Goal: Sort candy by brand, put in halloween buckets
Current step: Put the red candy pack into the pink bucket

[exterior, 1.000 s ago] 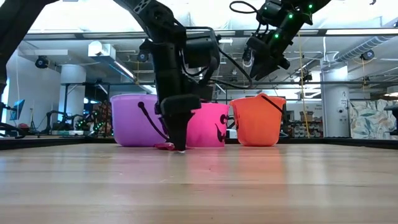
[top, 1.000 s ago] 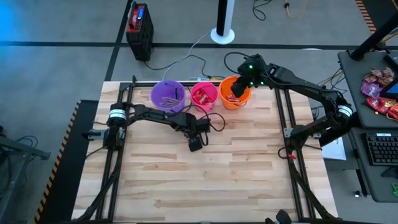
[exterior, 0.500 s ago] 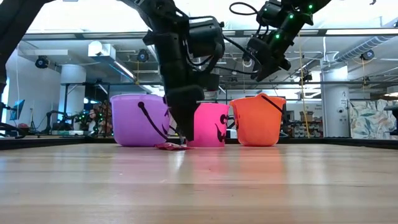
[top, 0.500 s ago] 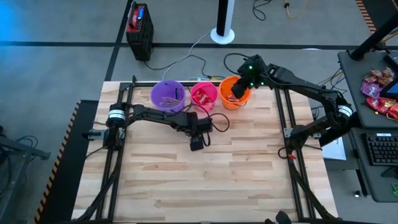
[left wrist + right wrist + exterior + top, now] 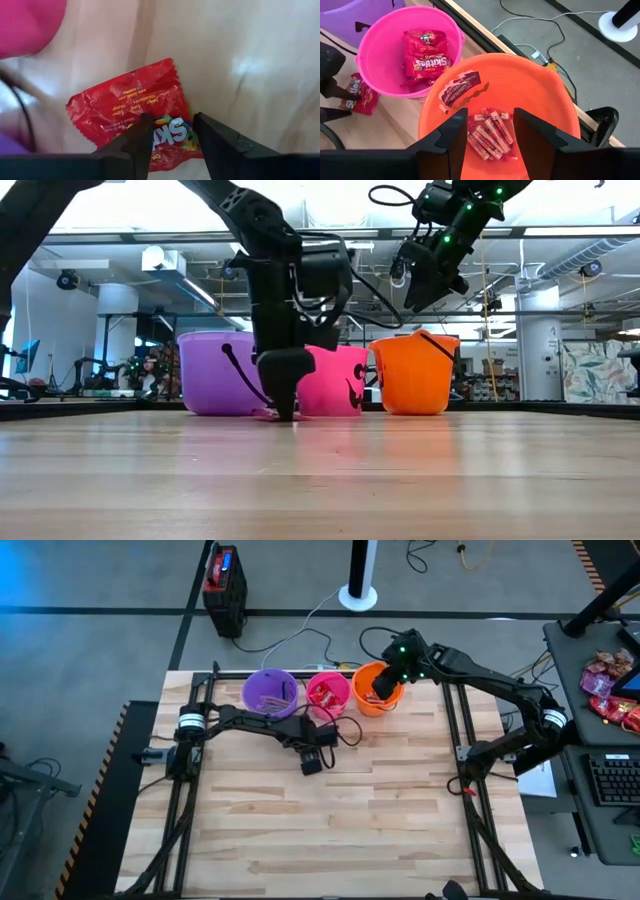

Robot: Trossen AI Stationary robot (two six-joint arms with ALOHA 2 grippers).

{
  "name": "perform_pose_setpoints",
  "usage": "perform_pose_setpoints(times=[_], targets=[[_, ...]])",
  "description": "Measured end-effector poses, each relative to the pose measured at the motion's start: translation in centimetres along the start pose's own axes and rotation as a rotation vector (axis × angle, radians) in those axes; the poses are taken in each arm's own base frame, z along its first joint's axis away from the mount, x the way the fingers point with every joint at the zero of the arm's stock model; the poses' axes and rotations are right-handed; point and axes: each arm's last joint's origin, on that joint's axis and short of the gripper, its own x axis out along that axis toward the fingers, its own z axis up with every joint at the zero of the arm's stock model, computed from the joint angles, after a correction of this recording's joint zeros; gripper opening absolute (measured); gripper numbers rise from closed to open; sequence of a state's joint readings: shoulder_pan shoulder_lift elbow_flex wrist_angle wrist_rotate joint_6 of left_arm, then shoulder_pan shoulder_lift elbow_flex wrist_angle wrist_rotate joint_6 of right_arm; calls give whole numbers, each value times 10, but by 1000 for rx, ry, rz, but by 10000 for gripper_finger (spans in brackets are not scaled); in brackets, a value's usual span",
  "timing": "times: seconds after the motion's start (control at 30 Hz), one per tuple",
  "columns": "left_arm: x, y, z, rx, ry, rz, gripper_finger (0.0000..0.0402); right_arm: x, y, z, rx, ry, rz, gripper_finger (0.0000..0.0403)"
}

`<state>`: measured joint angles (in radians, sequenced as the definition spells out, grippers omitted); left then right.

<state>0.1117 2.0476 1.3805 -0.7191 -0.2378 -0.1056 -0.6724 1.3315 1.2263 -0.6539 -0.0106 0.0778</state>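
Note:
A red squarish candy packet (image 5: 131, 107) lies flat on the table in front of the pink bucket (image 5: 327, 692). My left gripper (image 5: 172, 122) stands over it, open, with its fingers pointing down and astride the packet's printed end. In the low view the left gripper (image 5: 283, 417) reaches down to the table top. My right gripper (image 5: 490, 125) hangs open above the orange bucket (image 5: 520, 100), which holds pink-white sticks (image 5: 487, 132). A flat dark-red and white label (image 5: 460, 87) lies against its inner wall. Red packets (image 5: 425, 55) fill the pink bucket. The purple bucket (image 5: 268, 693) stands left of it. My left gripper comes at the red packet from above, its open fingers (image 5: 135, 142) over the packet's printed end (image 5: 170, 132). The packet lies flat on the table. I cannot tell whether the fingertips touch it.
The three buckets stand in a row at the table's far edge (image 5: 300, 673), with cables behind them. The table's near half (image 5: 320, 830) is bare wood. A heap of red and pink wrappers (image 5: 610, 690) sits on a side desk off the table's right.
My left gripper rose a little and tipped, then came back down upright onto the table at the red packet, ending slightly nearer the far edge. The packet stayed where it was.

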Motion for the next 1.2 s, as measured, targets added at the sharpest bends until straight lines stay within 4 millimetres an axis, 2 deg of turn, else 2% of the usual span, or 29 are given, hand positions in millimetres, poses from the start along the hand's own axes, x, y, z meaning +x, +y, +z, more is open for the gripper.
perform_pose_setpoints(times=[0.1,0.17,0.3,0.5,0.6,0.67,0.83,1.0,1.1,1.2], targets=[[1,-2,2,-8,-24,-63,120,0,0,0,0,0,1,147],[-1,-7,4,2,-40,-168,111,0,0,0,0,4,8,145],[-13,-19,3,79,-51,-328,95,0,1,-1,1,17,42,145],[-57,-9,5,75,-184,-330,89,0,2,-4,0,43,49,148],[-80,-9,-1,93,-247,-339,92,-1,3,-5,-2,57,66,146],[-88,-14,-9,123,-263,-346,98,-1,4,-5,-8,57,94,145],[-80,-36,-30,103,-246,-360,135,-2,8,-6,-22,58,137,146],[-69,-51,-31,33,-365,-189,200,-3,11,-6,-35,54,144,152],[-55,-55,-31,32,-338,-178,234,-3,11,-6,-44,54,145,155],[-40,-60,-31,14,-294,-181,248,-3,11,-6,-45,54,144,155]])
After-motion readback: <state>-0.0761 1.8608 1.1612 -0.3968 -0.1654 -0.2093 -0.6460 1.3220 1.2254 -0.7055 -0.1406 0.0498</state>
